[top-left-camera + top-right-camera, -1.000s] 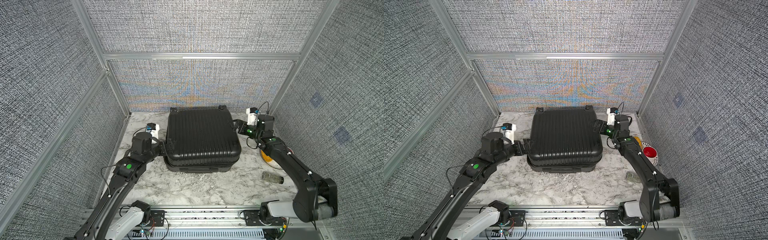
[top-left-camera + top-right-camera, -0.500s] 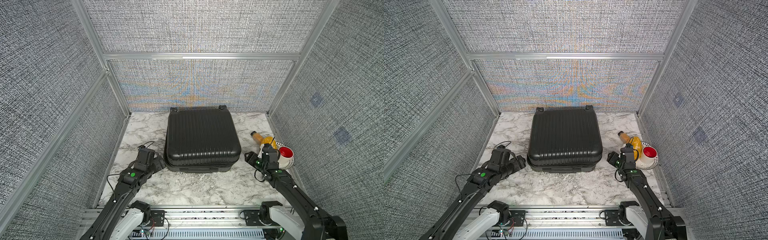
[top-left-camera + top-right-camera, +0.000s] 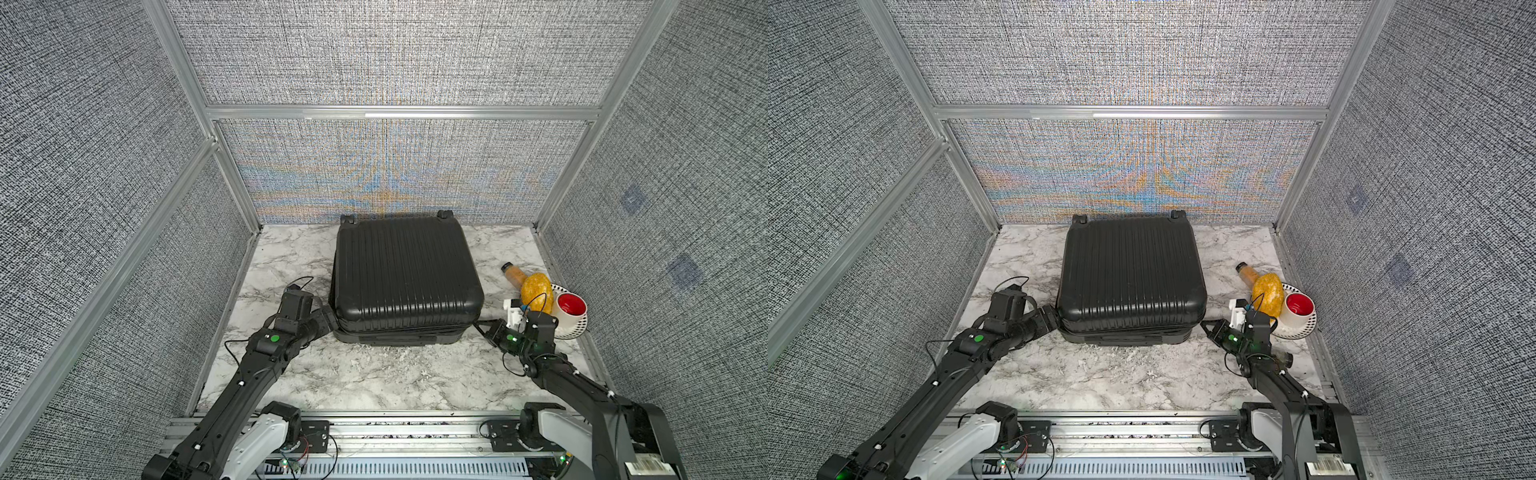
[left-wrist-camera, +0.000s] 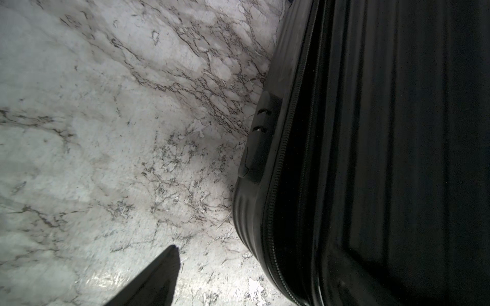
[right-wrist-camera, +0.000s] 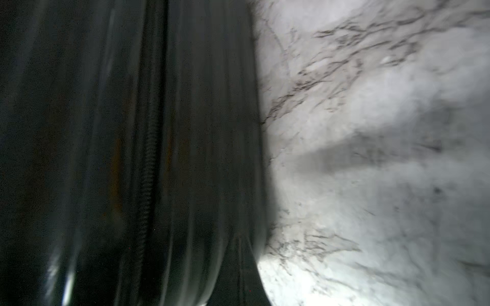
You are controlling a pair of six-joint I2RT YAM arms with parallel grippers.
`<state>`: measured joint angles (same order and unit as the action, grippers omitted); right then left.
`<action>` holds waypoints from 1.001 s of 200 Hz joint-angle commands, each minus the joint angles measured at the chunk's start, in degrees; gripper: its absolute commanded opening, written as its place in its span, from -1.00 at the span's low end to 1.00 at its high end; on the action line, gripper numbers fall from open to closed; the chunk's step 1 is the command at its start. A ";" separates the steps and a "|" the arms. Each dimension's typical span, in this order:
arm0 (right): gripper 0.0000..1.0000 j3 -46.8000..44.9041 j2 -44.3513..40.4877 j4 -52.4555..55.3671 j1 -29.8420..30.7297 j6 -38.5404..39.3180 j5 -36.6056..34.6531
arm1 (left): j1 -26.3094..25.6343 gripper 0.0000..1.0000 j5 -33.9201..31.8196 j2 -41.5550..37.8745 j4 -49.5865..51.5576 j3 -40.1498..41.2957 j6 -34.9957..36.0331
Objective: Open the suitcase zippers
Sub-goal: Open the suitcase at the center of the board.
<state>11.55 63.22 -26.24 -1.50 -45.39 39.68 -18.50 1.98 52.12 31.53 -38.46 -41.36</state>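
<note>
The black ribbed suitcase [image 3: 405,274] [image 3: 1129,270] lies flat on the marble, wheels toward the back wall. Its zipper track [image 4: 278,185] [image 5: 147,185] runs along the seam between the shells; no pull shows. My left gripper [image 3: 328,318] [image 3: 1052,314] stands open at the front left corner. In the left wrist view one of its fingers [image 4: 161,275] is clear of the case over bare marble, and the other is lost in the dark shell. My right gripper [image 3: 478,324] [image 3: 1204,325] is shut, tips at the front right corner by the seam [image 5: 238,265]. Whether it pinches anything is hidden.
By the right wall lie a bottle of orange contents [image 3: 513,274], a yellow lumpy object [image 3: 537,293] and a white cup with a red inside [image 3: 571,307] on a white plate [image 3: 577,331], just behind my right wrist. Fabric walls close three sides; a metal rail [image 3: 374,419] fronts the table.
Both arms left the case's sides, drew back toward the front, and now sit at its front corners. The right jaws have closed; the left jaws narrowed slightly.
</note>
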 commanded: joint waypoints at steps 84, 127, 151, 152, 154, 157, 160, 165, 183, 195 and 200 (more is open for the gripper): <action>-0.98 -2.17 -5.85 -31.40 0.06 -12.82 11.94 | 0.03 0.77 -1.13 -6.52 -2.16 0.34 2.26; -0.98 6.29 -6.77 -23.86 0.42 -11.43 8.65 | 0.04 0.66 6.35 -16.59 -7.36 4.21 9.61; -0.98 15.92 -3.64 -16.69 1.01 -8.05 6.02 | 0.04 0.61 9.60 -19.93 -10.88 7.17 10.93; -0.98 16.29 -3.37 -16.45 1.03 -7.87 6.02 | 0.04 0.61 9.66 -19.98 -11.10 7.30 10.94; -0.98 17.27 -2.93 -15.83 1.10 -7.57 5.89 | 0.04 0.61 9.83 -20.07 -11.55 7.51 11.02; -0.98 18.39 -2.27 -15.20 1.13 -7.20 5.79 | 0.02 0.62 10.00 -20.14 -12.31 7.80 11.04; -0.98 19.51 -1.62 -14.58 1.19 -6.87 5.84 | 0.04 0.61 10.06 -20.22 -12.95 8.06 11.04; -0.98 21.26 -0.44 -13.92 1.23 -6.44 5.78 | 0.04 0.61 10.06 -20.02 -14.33 8.28 11.04; -0.98 26.57 4.03 -12.25 1.40 -5.06 6.89 | 0.03 0.61 9.19 -17.03 -18.41 6.56 12.22; -0.98 29.21 6.87 -12.16 1.38 -4.71 7.97 | 0.00 0.61 8.53 -13.49 -20.27 3.53 14.00; -0.98 30.18 7.67 -12.54 1.35 -4.88 8.18 | 0.04 0.62 8.08 -12.05 -20.65 2.14 14.70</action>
<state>37.98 67.42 -40.45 -0.25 -52.40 47.22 -18.57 10.48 35.55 19.05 -32.10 -30.74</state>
